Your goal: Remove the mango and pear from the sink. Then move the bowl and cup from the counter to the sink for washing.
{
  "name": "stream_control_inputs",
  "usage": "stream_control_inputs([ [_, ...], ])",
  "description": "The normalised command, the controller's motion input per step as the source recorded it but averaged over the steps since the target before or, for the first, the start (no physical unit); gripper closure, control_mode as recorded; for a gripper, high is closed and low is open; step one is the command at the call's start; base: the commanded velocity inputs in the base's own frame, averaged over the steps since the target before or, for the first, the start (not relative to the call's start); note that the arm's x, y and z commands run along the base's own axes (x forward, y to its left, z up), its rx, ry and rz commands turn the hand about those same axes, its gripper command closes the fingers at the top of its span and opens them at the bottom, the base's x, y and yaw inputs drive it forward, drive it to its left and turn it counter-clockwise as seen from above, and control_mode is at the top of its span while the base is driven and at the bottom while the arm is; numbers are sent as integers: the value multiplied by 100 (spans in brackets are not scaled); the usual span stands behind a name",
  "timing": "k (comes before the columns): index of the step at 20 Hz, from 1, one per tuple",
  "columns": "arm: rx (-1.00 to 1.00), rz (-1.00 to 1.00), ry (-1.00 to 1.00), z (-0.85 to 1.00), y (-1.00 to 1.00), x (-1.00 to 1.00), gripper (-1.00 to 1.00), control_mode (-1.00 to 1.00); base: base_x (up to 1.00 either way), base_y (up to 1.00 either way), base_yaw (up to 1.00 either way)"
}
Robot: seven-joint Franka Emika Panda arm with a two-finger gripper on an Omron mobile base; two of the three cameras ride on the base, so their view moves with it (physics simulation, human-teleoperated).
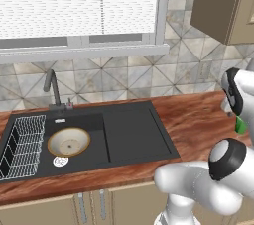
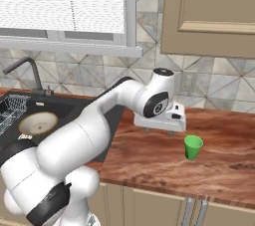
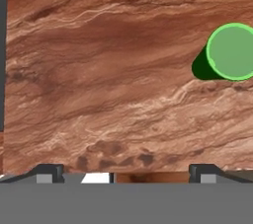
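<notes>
Bowl [image 1: 69, 141] sits in sink [image 1: 134, 135] basin, rack [image 1: 25, 144] to its left, faucet [image 1: 53, 90] behind. Drainboard right of basin. Cup [image 2: 192, 147] upright on counter [image 2: 164, 163], well right of sink, gripper [image 2: 158, 131] just left of it.

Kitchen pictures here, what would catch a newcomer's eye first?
Probably the bright green cup, upright on the reddish-brown counter, with the open pincer hovering just beside it, toward the sink. Next, the beige bowl sitting inside the black sink, by the white wire rack.
</notes>
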Motion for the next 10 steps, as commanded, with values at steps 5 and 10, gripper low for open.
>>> stream_control_inputs([
  [5,0,0,0,-17,-33,12,-100,-100,0,0,0],
  [10,0,0,6,-19,-25,21,-100,-100,0,0,0],
])
